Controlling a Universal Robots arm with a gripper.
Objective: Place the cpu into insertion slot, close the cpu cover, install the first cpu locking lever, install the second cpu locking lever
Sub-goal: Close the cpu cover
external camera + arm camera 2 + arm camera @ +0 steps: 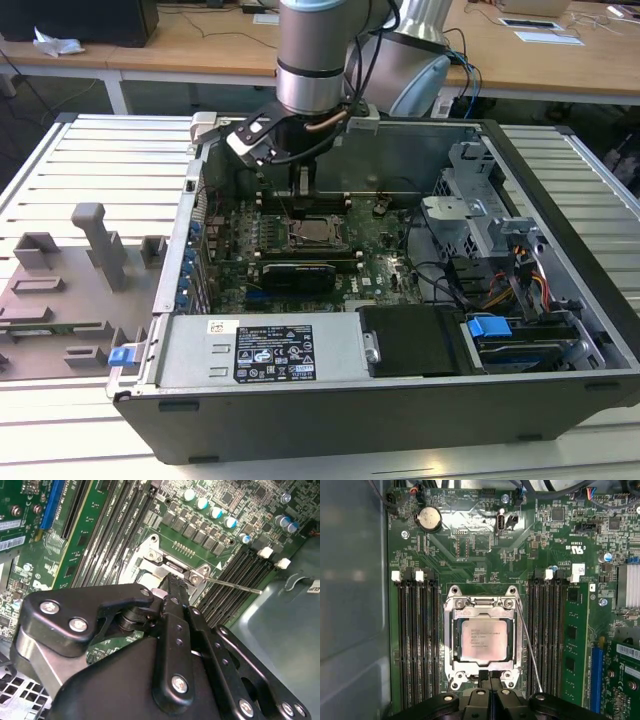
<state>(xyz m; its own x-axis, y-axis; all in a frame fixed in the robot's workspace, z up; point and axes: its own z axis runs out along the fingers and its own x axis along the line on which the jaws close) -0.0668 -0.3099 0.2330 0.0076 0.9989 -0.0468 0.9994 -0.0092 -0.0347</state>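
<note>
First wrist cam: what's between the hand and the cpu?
In the first wrist view, just the edge strip of the cpu cover separates the hand from the cpu; no loose part lies there.

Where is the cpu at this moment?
In the first wrist view the cpu sits in the insertion slot, framed by the cpu cover, between two banks of black memory slots.

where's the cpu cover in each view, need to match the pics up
Exterior view: the cpu cover lies on the green motherboard, under the gripper.
First wrist view: it frames the cpu, between the black memory slots.
Second wrist view: it shows just beyond the gripper's tip.
Shared landmark: the gripper, jaws at the cover's edge.
</note>
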